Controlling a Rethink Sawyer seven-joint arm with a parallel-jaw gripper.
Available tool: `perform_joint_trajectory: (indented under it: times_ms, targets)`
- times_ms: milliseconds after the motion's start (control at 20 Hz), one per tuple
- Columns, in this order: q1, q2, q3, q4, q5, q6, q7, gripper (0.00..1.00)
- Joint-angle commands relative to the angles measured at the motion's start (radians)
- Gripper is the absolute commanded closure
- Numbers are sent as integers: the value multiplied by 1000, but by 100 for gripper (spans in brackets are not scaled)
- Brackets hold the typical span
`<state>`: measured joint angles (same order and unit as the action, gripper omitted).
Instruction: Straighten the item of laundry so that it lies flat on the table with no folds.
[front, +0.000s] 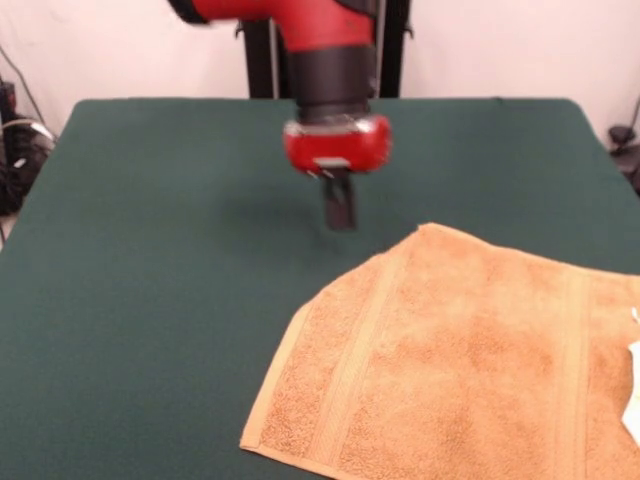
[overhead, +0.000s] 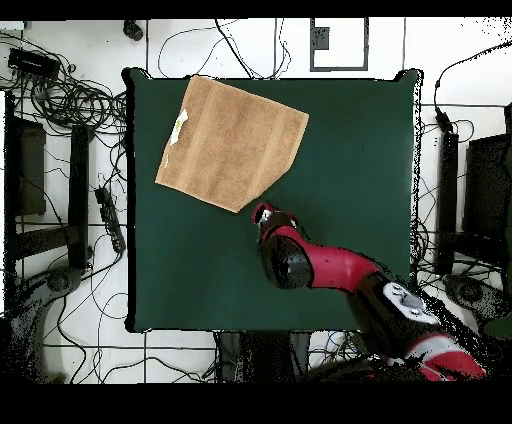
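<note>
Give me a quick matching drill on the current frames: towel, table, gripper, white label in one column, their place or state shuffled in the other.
Things:
1. towel
2. table
3. gripper
4. white label

States:
A. dark green top, mostly bare
B. above the table, beside the towel's corner, not touching it
C. spread out near one table corner
D. at the towel's edge

Pairs: 1-C, 2-A, 3-B, 4-D
</note>
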<state>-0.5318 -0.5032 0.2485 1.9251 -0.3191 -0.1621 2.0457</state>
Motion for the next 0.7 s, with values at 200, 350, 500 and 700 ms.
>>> perform_joint_trajectory:
  times_ms: [200, 350, 500, 700]
  targets:
    - [-151, -298, 68, 181, -63, 427, -115, 100]
    - [-173, -365, 105, 198, -51, 500, -120, 100]
    - [-154, -396, 105, 202, -79, 437, -60, 100]
    - [-179, -342, 180, 243, -66, 255, 57, 100]
